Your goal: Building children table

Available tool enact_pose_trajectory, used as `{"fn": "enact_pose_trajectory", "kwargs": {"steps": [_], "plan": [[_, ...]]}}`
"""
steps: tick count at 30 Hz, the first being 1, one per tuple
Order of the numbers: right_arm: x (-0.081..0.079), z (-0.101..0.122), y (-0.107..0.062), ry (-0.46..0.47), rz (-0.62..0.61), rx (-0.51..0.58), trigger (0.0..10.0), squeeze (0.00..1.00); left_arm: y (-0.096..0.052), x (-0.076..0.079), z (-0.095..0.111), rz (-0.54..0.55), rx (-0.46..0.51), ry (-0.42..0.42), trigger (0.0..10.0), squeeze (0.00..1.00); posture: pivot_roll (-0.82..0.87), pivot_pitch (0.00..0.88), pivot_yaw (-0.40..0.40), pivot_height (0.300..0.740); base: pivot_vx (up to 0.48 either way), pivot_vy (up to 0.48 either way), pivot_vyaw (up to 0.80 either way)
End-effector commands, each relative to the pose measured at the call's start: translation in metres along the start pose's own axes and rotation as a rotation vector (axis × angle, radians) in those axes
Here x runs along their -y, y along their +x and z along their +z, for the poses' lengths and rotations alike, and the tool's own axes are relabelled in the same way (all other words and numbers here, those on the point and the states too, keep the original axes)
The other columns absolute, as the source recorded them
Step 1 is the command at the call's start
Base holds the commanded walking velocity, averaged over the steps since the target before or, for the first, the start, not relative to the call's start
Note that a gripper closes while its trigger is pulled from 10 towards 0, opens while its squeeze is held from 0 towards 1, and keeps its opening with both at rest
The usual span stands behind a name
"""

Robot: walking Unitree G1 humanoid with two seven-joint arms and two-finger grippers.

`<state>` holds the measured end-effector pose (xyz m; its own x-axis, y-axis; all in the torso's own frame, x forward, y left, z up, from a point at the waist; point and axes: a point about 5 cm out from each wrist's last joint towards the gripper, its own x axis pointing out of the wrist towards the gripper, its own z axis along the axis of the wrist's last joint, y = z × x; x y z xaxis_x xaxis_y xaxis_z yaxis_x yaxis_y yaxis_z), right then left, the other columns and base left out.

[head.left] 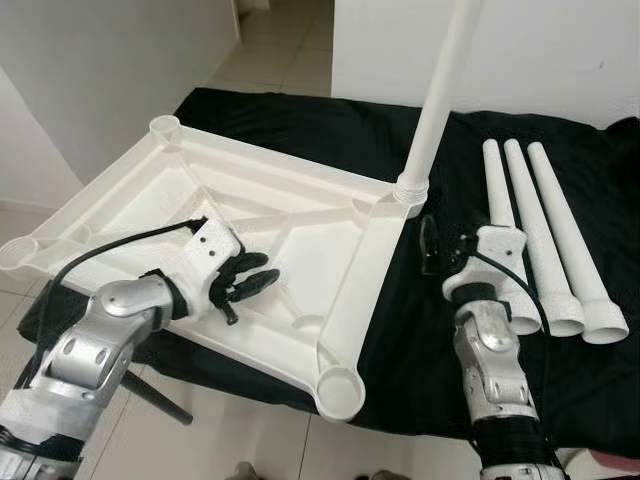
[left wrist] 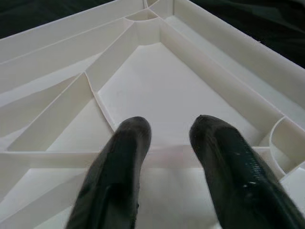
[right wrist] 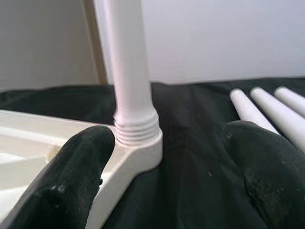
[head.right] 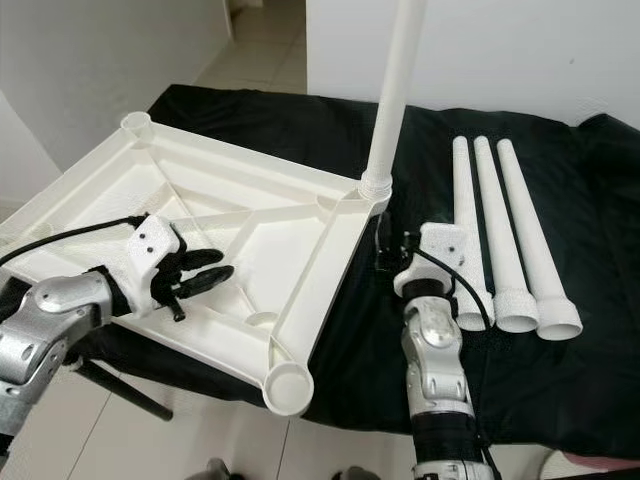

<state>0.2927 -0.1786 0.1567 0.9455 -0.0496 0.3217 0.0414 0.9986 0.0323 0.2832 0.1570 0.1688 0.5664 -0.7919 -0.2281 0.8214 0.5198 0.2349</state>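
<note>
A white plastic table (head.left: pixel 290 250) lies upside down, ribbed underside up, on a black cloth (head.left: pixel 400 330), overhanging its near edge. One leg (head.left: pixel 437 100) stands screwed into a corner; three loose legs (head.left: pixel 545 235) lie alongside. The left hand (head.left: pixel 245 282) hovers slightly open over the ribs, empty. The right hand (right wrist: pixel 162 162) is spread wide near the upright leg, empty. White walls and a tiled floor (head.left: pixel 280 50) lie behind.

White tabletop (head.left: pixel 300 215), plain and ribbed, is lying beside three plain white loose legs (head.left: pixel 545 235); a fourth white leg (head.left: pixel 440 95) is showing screw ridges at its base. Black cloth (head.left: pixel 400 330) is covering the surface. Silver arms are carrying glossy black fingers (left wrist: pixel 119 176).
</note>
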Motion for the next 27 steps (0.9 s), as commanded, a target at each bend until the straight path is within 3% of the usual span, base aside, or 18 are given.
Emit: {"fn": "enact_pose_trajectory", "kwargs": {"steps": [1,8,9,10,17,27], "plan": [[0.006,0.005,-0.011,0.025,0.01,0.035,10.0,1.0,-0.008,0.0,-0.008,-0.105,-0.034,0.015,10.0,1.0,0.08,0.082,0.027,0.74,0.0,0.0,0.0],[0.002,0.009,-0.02,0.008,0.041,0.048,10.0,1.0,-0.011,0.003,-0.01,-0.128,-0.046,0.043,10.0,1.0,0.07,0.079,0.028,0.74,0.0,0.0,0.0],[-0.003,0.012,-0.025,-0.02,0.067,0.056,10.0,0.16,-0.014,0.008,-0.011,-0.159,-0.057,0.05,10.0,0.0,0.07,0.079,0.028,0.74,0.0,0.0,0.0],[-0.009,0.015,-0.031,-0.034,0.093,0.061,10.0,0.0,-0.016,0.013,-0.011,-0.18,-0.061,0.068,10.0,0.0,0.07,0.079,0.028,0.74,0.0,0.0,0.0],[-0.011,0.013,-0.046,-0.04,0.117,0.031,10.0,0.0,-0.021,0.028,-0.013,-0.284,-0.092,0.074,10.0,0.0,0.05,0.073,0.023,0.74,0.0,0.0,0.0],[0.002,0.014,-0.036,-0.077,0.106,0.032,10.0,0.0,-0.004,0.042,-0.033,-0.362,-0.161,0.152,10.0,0.0,0.02,0.05,0.024,0.74,0.0,0.0,0.0]]}}
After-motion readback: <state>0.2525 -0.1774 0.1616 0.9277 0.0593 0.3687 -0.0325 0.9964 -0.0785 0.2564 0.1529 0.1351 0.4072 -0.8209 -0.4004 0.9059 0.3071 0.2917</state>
